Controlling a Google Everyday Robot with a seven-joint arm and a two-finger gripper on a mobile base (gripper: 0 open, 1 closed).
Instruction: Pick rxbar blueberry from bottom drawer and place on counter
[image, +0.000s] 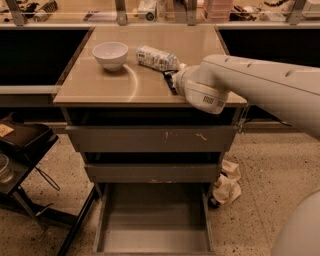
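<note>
Your arm comes in from the right as one long white sweep, nearly level, with its rounded wrist hanging over the front right part of the table. The claw shows only as a dark tip poking out to the left of the wrist, low over the beige top and just beside the neck end of the water bottle. You cannot tell whether the claw is clenched or released, since the wrist covers most of it.

You cannot tell where the rxbar blueberry is from this view.

The bottom drawer is pulled out toward you at floor level, with its plain grey floor and low side walls in sight. Above it, two grey drawers with scratched fronts are closed.

On the table, a white bowl stands upright at the back left, and the bottle lies on its side to the right of it — near the bowl, not touching it. Behind runs a cluttered ledge with metal posts. On the speckled floor, a crumpled pale cloth lies against the cabinet's right side — a black stand sits off to the left.
</note>
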